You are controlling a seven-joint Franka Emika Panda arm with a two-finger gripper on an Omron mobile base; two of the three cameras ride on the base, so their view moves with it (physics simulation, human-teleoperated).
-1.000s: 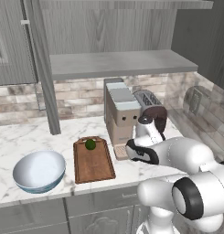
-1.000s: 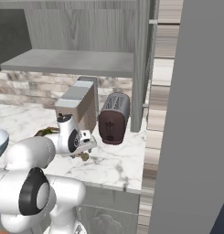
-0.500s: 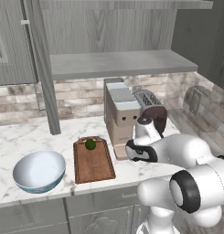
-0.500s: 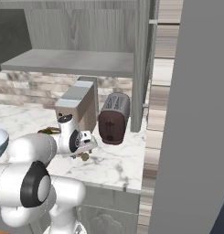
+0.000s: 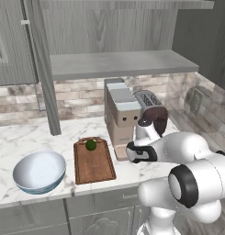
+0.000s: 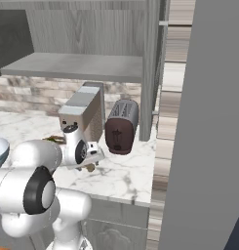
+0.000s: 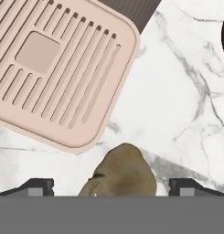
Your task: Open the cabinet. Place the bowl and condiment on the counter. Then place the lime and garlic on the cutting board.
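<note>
Garlic [image 7: 124, 170] sits dead centre between the two fingertips in the hand view, jaws spread wide, nothing gripped yet. Coffee machine drip tray [image 7: 58, 73] lies just beyond it, up and to the left; bare counter [image 7: 186, 100] fills the right side. Suggest: go straight down, keep the bulb centred, close only once the tips are past its widest part, or it'll squirt out toward the tray.

Left base view: gripper [image 5: 132, 153] hangs low over the counter just in front of the coffee machine [image 5: 123, 114]. Cutting board [image 5: 92, 160] lies near, to its left, lime [image 5: 91, 145] already on the far end. Bowl [image 5: 39, 171] farther left, past the board. Lift clear, short carry left, drop beside the lime.

Right base view: gripper [image 6: 87, 163] just above the garlic [image 6: 90, 167], toaster [image 6: 122, 127] close on the right, so avoid swinging that way.
</note>
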